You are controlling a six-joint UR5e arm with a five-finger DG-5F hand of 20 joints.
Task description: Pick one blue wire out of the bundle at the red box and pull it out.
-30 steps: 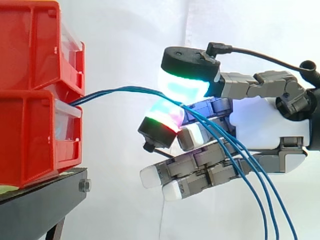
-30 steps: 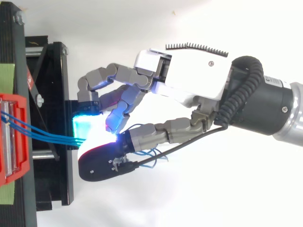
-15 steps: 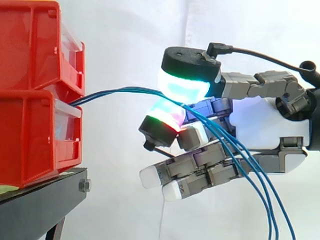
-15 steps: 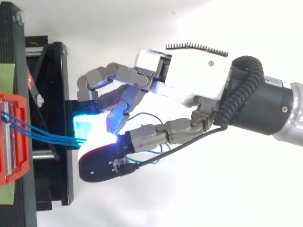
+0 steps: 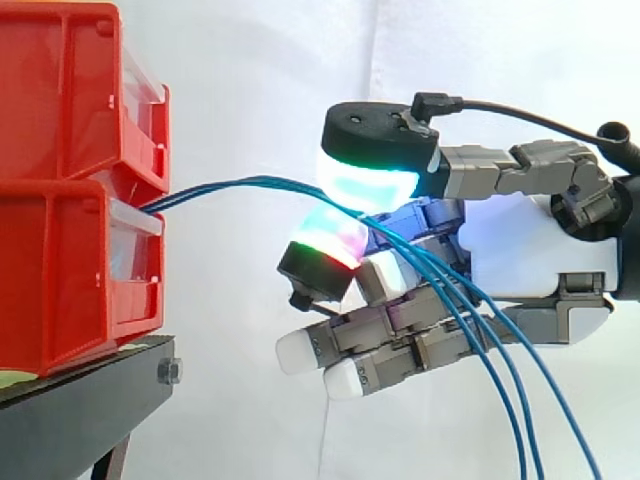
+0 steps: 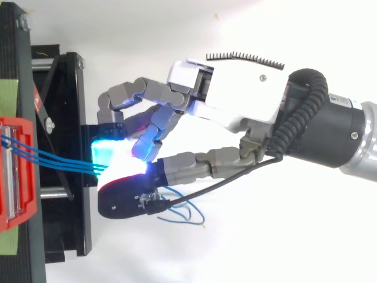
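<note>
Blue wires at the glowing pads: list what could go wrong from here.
1. Several blue wires run together between the pads of the hand, so a pull may drag out more than one.
2. The pinch sits on thin strands, so they could slip through.
3. If the wires snag inside the red box, pulling might shift it on the black stand.

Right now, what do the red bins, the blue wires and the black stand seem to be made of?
The red bins: probably moulded plastic, glossy, with ribbed walls and a clear front panel. The blue wires: thin, flexible, likely plastic-insulated; they bend and droop smoothly. The black stand: probably metal, matte black, with a bolt head at its edge.
</note>
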